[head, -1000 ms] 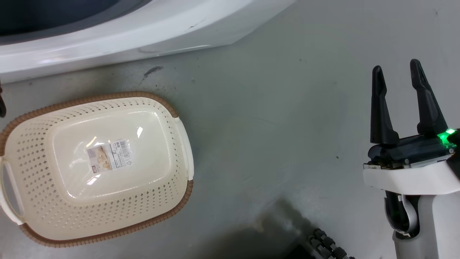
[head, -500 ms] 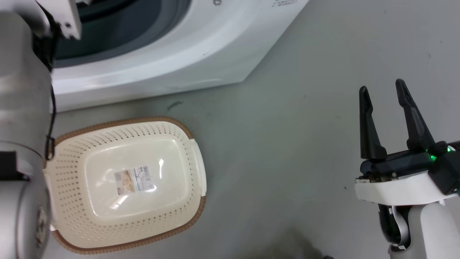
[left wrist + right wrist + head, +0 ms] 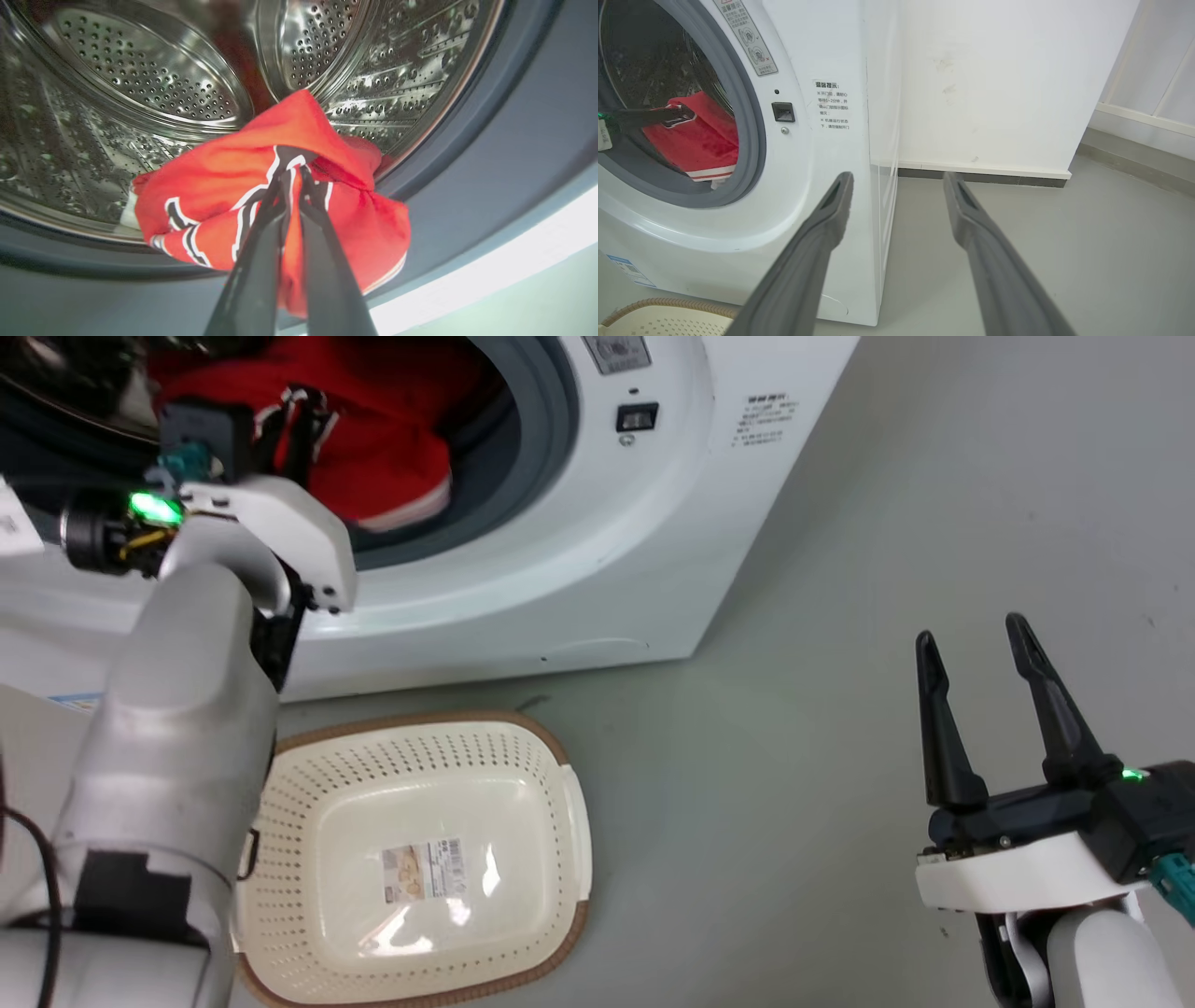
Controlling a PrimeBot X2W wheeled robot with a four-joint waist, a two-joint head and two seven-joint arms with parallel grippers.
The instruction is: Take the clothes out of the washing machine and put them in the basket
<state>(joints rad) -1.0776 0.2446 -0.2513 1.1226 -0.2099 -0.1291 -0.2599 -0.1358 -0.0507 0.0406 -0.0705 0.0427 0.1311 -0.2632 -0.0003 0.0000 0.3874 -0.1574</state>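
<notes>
The clothes (image 3: 383, 448) are red fabric lying in the mouth of the white washing machine (image 3: 607, 541). In the left wrist view my left gripper (image 3: 292, 173) is shut on a fold of a red garment (image 3: 219, 177) with black white-edged lettering, in front of the steel drum (image 3: 154, 79). My left gripper (image 3: 294, 425) reaches into the porthole. The basket (image 3: 551, 751) sits on the floor below the washer, nothing in it but a label sticker. My right gripper (image 3: 971, 635) hangs open and holds nothing, to the washer's right, over bare floor.
My pale left forearm (image 3: 177, 709) covers the basket's left side in the head view. The right wrist view shows the washer's side panel (image 3: 882, 140), a white wall (image 3: 994, 79) with a dark baseboard behind it, and grey floor (image 3: 1087, 261) to the right.
The head camera has tilted up, bringing the washer's porthole, the red clothes and my left arm into view. My right gripper stays open.
</notes>
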